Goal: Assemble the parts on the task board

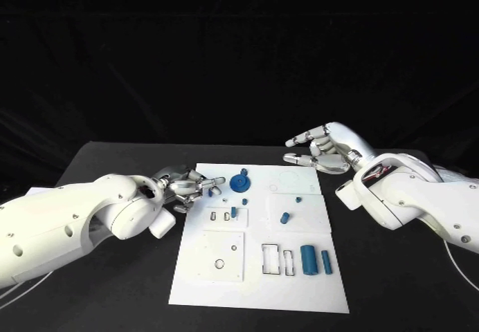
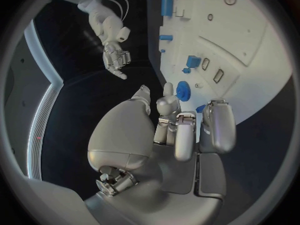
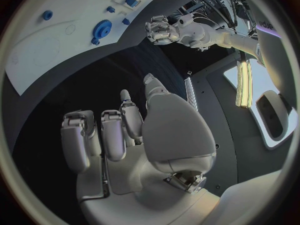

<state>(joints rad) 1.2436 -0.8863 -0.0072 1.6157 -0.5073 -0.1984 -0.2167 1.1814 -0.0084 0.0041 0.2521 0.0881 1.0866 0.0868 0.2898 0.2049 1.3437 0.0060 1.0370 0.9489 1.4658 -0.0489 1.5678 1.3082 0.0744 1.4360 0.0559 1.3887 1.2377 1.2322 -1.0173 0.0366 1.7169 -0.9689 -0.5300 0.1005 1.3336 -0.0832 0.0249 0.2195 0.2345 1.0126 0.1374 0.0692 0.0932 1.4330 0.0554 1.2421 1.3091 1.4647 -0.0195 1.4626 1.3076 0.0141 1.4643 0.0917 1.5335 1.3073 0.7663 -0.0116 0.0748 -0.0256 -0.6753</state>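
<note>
The task board [image 1: 261, 238] lies flat in the middle of the black table [image 1: 120, 290], running from the near edge toward the far side between the two arms. Nearest on it, two blue cylinders, the larger [image 1: 309, 259] and the thin one [image 1: 325, 260], lie on their sides beside an outlined slot, apparently not yet fitted, so this corner looks like work still to do. Further up, a few small blue pegs [image 1: 286, 218] sit around the middle panels; whether they are seated or merely resting cannot be told. Beyond them a blue gear [image 1: 239, 182] sits near the board's far left part, seemingly on its post, though that is a judgement. The left hand [image 1: 190, 188] hovers at the board's left edge just beside the gear, fingers loosely curled and holding nothing. The right hand [image 1: 321, 151] hangs beyond the far right corner, well apart from every part, fingers curled and empty. On balance the assembly seems early, most pieces remaining.
</note>
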